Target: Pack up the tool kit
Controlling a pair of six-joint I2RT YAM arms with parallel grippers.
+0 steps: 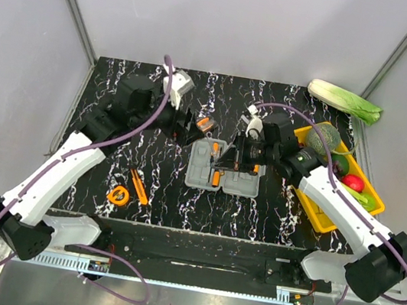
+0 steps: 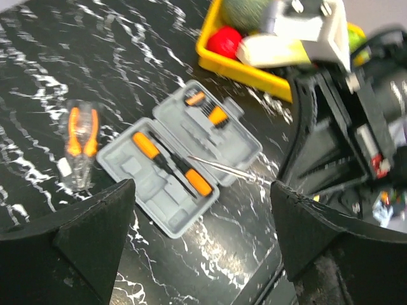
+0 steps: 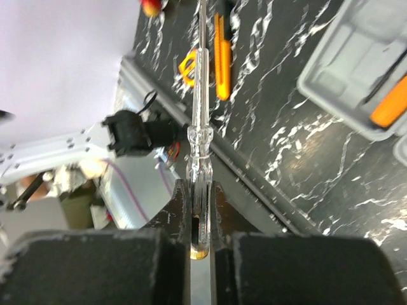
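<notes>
The 2 fingers (image 3: 180, 211) of my right gripper (image 3: 200, 190) are pressed together on the butt end of a clear-handled screwdriver (image 3: 198, 127). Its see-through handle and thin metal shaft point straight out from my fingertips. My right gripper hangs over the open grey case (image 1: 204, 170), and in the left wrist view the shaft's tip reaches the case's middle.

The 2 fingers (image 2: 89, 235) of my left gripper (image 2: 202, 194) stand wide apart and hold nothing. They hover above the table (image 1: 271, 217) just beyond the case's far left corner.

The case lies flat near the middle of the table with its 2 halves spread open. Orange-handled tools (image 2: 198, 182) sit in the moulded slots of both halves. Pliers (image 2: 82, 136) with orange grips lie on the table just beside the case, in what looks like a clear wrapper.

Nearer my bases, left of the case and well apart from it, an orange utility knife (image 1: 138, 186) and a round orange tape measure (image 1: 118, 195) lie close together.

At the right edge sits a yellow tray (image 1: 322, 220) of vegetables, with a pale cabbage (image 1: 345, 101) on the table beyond it.
</notes>
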